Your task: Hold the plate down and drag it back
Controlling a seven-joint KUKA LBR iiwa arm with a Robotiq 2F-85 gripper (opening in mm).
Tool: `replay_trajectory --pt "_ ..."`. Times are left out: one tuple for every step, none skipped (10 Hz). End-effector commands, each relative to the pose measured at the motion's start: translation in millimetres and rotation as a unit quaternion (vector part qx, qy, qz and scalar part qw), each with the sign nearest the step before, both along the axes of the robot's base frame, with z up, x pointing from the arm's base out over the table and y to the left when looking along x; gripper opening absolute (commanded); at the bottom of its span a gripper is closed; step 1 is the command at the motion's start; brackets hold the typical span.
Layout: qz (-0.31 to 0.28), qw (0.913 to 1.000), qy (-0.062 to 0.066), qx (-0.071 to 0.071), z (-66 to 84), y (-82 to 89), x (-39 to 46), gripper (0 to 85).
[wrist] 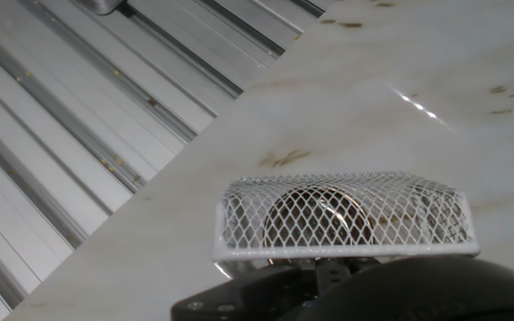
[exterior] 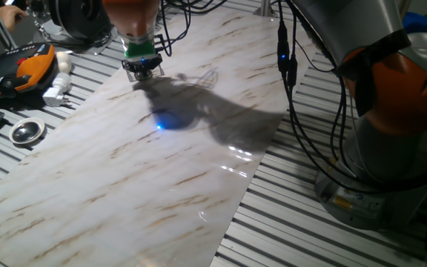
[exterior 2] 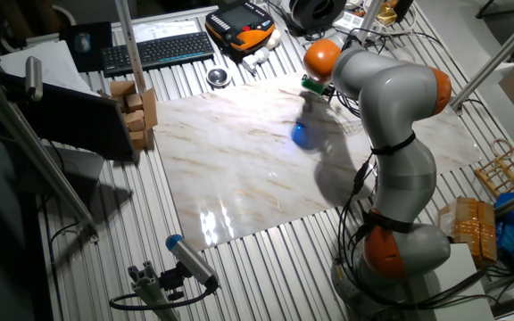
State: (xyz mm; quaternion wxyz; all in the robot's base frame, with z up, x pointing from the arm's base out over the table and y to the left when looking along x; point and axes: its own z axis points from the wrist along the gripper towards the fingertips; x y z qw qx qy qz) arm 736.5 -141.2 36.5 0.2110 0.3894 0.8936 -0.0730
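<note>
One fixed view: the gripper (exterior: 141,68) is hanging just above the far end of the marble-patterned board (exterior: 147,170), while the plate (exterior: 27,131) is lying well apart from it on the slatted table (exterior: 325,237), just off the board's left edge; the fingers are showing as a dark cluster under a green collar, and whether they are parted or closed cannot be told, though nothing is appearing between them. A judged risk is arising here: the plate is resting across ridged slats, so a press landing off-centre on its raised rim could be tipping it or letting it skid away during the drag. The other fixed view: the plate (exterior 2: 219,78) is sitting beyond the board's far corner, near the orange-and-black pendant (exterior 2: 243,24), with the gripper (exterior 2: 315,86) well to one side, largely masked by the arm; a pull could be catching the plate on the board's edge. Hand view: a white mesh guard (wrist: 342,217) is filling the foreground over the board (wrist: 391,98), hiding the fingertips; the plate is not appearing. No brand, label or writing is readable in any view.
</note>
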Motion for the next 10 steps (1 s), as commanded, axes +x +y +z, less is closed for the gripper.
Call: replay_trajectory --pt "0.0 1.0 -0.001 -0.001 -0.4 0.1 0.0 0.0" --pt "0.0 1.0 -0.002 -0.002 -1.1 -0.1 0.0 0.0" --pt "-0.001 1.0 -0.003 -0.002 -1.8 -0.2 0.0 0.0" --pt "-0.001 1.0 -0.003 -0.002 -2.3 -0.2 0.1 0.0" --pt "-0.001 1.0 -0.003 -0.002 -3.2 -0.1 0.2 0.0" --pt "-0.001 1.0 -0.003 -0.001 -4.3 -0.1 0.3 0.0" --pt "-0.001 1.0 -0.003 0.0 -4.8 0.0 0.3 0.0" --pt "0.001 1.0 -0.001 0.003 -5.3 0.6 0.3 0.0" --pt "0.002 1.0 0.002 0.006 -6.3 1.0 0.2 0.0" --pt "0.003 0.9999 0.003 0.009 -8.0 1.8 -0.2 0.0"
